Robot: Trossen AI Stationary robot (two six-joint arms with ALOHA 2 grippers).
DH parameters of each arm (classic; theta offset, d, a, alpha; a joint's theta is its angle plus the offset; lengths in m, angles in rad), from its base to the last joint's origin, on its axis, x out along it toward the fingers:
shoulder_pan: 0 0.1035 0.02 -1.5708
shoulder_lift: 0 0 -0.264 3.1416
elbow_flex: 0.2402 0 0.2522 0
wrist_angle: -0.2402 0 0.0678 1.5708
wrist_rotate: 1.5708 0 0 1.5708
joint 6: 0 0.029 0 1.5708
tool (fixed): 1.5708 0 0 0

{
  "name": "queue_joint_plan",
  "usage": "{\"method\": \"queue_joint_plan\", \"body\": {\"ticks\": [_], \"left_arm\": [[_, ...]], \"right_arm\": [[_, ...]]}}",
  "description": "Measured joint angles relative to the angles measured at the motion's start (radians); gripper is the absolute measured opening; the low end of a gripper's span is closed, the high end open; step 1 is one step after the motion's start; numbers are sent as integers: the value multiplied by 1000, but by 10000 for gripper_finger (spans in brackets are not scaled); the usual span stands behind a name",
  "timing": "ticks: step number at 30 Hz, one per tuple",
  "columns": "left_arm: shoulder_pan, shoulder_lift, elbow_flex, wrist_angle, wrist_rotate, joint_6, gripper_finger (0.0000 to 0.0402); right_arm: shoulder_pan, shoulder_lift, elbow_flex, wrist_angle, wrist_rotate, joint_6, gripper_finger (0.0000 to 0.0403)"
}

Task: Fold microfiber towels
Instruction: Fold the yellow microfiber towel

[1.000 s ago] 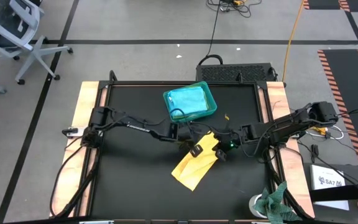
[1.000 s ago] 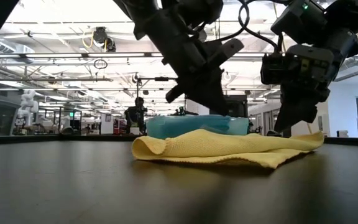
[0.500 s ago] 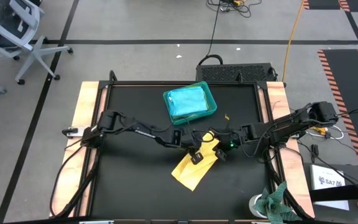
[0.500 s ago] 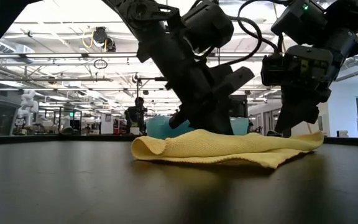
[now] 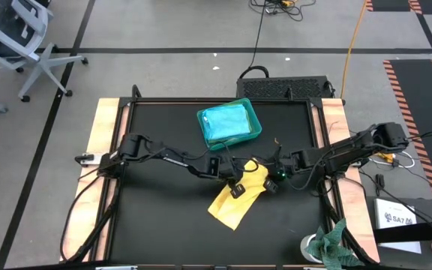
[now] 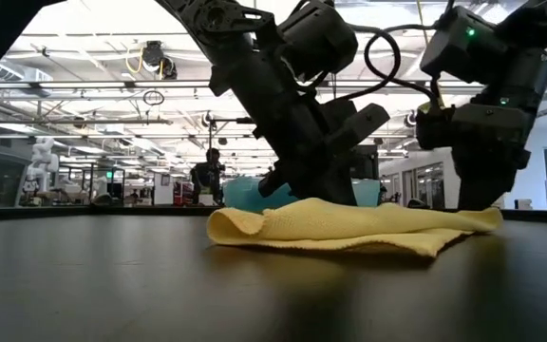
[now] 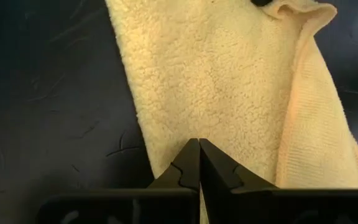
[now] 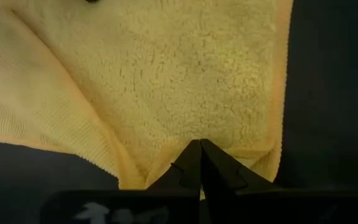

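Observation:
A yellow microfiber towel [image 5: 233, 204] lies folded into a long strip on the black table, slanting from the middle toward the near side; it also shows in the low view [image 6: 349, 228]. My left gripper [image 5: 235, 187] is shut, with its tips down on the towel's middle. My right gripper [image 5: 274, 182] is shut at the towel's far right end. A turquoise towel [image 5: 227, 120] lies in the teal tray [image 5: 255, 135] at the far middle. My left gripper presses its shut fingertips [image 7: 191, 163] down on the towel close to one long edge [image 7: 143, 140], slanting in from the table's left. Whether cloth sits between the fingers I cannot tell. The towel lies flat under it. My right gripper pinches the towel near a corner of its end [image 8: 253, 158], the fingers pointing down from above. Creases run out from the fingertips [image 8: 211, 163]. The towel's end stays low on the table [image 6: 478, 220].
The teal tray stands just beyond both grippers. A mottled green-and-white rag [image 5: 334, 238] lies at the table's near right corner. Bare black table [image 5: 156, 217] lies to the towel's left and near side.
My left gripper has come down and toward the table's near side onto the yellow towel, then kept still. My right gripper has sunk lower and gone a little toward the table's right edge, and the towel's end has slid along with it.

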Motion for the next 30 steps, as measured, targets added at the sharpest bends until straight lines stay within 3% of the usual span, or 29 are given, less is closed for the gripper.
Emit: {"method": "queue_joint_plan", "body": {"ticks": [11, 21, 30], "left_arm": [[0, 0, 0, -1, 0, 1, 3], [0, 0, 0, -5, -2, 0, 5], [0, 0, 0, -5, -10, -21, 5]], "right_arm": [[0, -122, -5, -170, -35, 62, 0], [0, -273, 120, -453, -22, 78, 0], [0, -240, 130, -246, -6, 65, 0]]}}
